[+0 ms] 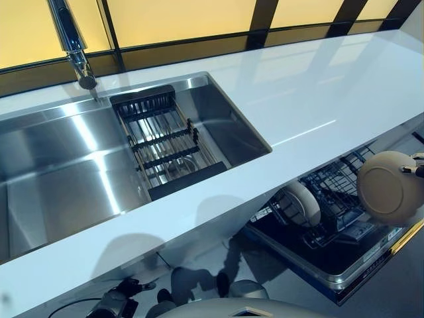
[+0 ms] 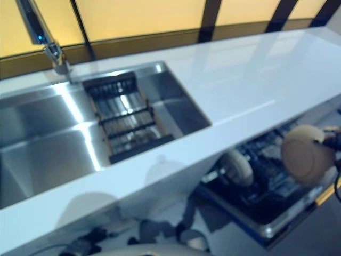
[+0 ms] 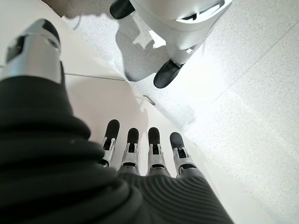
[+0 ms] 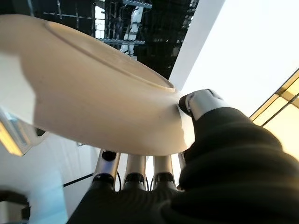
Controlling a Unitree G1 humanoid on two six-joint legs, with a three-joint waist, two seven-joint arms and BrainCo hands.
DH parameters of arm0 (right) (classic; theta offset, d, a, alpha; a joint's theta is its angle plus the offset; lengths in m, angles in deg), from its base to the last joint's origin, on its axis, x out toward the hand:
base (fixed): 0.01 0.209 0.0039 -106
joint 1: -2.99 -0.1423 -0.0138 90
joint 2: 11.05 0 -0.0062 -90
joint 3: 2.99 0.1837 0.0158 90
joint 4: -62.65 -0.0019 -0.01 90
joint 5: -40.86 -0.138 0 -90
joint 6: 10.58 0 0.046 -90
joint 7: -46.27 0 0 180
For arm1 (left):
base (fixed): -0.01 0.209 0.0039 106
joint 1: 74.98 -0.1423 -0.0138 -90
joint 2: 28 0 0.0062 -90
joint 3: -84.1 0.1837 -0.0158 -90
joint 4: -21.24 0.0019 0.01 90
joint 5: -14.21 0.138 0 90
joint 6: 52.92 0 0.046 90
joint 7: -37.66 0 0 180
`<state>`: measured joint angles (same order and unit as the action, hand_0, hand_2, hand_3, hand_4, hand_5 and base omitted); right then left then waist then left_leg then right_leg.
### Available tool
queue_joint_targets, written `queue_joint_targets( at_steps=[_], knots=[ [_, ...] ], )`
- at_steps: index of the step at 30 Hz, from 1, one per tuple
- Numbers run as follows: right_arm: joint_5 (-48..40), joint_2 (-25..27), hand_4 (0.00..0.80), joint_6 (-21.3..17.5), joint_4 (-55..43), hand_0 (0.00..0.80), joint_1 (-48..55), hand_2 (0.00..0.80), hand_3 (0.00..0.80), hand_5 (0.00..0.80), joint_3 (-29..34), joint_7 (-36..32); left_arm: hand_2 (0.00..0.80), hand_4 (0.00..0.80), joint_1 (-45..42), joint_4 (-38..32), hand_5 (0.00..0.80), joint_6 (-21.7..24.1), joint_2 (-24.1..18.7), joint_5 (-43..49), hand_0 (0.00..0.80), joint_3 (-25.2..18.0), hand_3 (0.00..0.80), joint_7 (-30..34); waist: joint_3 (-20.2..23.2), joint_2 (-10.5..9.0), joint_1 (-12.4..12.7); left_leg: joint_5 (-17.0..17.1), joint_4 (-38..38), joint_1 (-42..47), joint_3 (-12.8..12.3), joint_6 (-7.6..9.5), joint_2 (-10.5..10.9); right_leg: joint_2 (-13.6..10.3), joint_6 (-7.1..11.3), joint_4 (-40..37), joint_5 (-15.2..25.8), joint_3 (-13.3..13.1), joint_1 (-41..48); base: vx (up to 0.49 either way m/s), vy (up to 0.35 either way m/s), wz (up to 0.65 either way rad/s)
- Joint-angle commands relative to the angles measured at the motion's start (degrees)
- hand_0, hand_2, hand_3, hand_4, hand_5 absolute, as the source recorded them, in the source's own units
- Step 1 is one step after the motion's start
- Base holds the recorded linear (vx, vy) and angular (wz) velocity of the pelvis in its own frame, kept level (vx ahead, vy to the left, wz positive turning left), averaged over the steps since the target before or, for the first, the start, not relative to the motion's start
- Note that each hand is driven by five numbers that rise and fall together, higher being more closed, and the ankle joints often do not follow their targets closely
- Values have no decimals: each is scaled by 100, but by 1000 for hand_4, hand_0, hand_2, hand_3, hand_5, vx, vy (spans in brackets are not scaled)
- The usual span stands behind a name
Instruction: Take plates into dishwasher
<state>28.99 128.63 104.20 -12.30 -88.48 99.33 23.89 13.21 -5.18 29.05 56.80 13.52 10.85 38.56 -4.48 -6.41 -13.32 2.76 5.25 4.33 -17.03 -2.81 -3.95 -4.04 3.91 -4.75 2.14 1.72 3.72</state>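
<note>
My right hand (image 1: 416, 165) is shut on a beige plate (image 1: 387, 189), held on edge above the right side of the pulled-out dishwasher rack (image 1: 334, 189). In the right wrist view my thumb (image 4: 203, 103) presses the plate's rim (image 4: 93, 93) and my fingers (image 4: 135, 170) lie under it. A second beige plate (image 1: 303, 203) stands upright in the rack's left part. My left hand (image 1: 118, 299) hangs below the counter's front edge at lower left; in the left wrist view its fingers (image 3: 133, 144) are straight and hold nothing.
A white counter (image 1: 318, 93) overhangs the dishwasher. A steel sink (image 1: 59, 172) with a dark dish rack (image 1: 162, 142) and a faucet (image 1: 73, 43) is at the left. The open dishwasher door (image 1: 318, 265) lies below the rack.
</note>
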Motion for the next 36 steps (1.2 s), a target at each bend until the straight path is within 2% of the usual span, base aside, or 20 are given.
queue_joint_targets(
  at_steps=[1, 16, 24, 36],
  knots=[
    [371, -92, 800, -455, 42, 800, -577, 800, 800, 800, -19, 141, 0, 0, 512, 88, 0, 171, -242, 229, 0, -51, 0, -39, 44, 71, 162, -563, -189, 275, 35, 181, -109, -16, 530, 526, 132, 36, -503, 0, 0, 0],
    [688, -845, 800, -605, 68, 800, -1020, 800, 800, 800, -834, 533, 0, 0, 510, 35, 0, 105, -189, 339, 0, -64, 0, -5, -5, 202, 355, -535, -152, 278, 161, 140, -51, -97, 497, 462, 98, 204, -405, 0, 0, 0],
    [1028, -1247, 800, -756, 505, 800, -1409, 800, 800, 800, -1383, 761, 0, 0, 483, -64, 0, 115, -128, 359, 0, -12, 0, 9, -27, 267, 500, -525, -143, 278, 217, 114, -31, -159, 493, 405, 95, 329, -342, 0, -3, 2],
    [1184, -1562, 800, -653, 1397, 800, -1897, 800, 800, 800, -2026, 942, 0, 0, 456, -132, 0, 81, -125, 360, 0, 62, 0, 0, -46, 375, 728, -500, -129, 260, 325, 66, -17, -231, 476, 333, 87, 516, -237, 0, -8, 4]
  ],
)
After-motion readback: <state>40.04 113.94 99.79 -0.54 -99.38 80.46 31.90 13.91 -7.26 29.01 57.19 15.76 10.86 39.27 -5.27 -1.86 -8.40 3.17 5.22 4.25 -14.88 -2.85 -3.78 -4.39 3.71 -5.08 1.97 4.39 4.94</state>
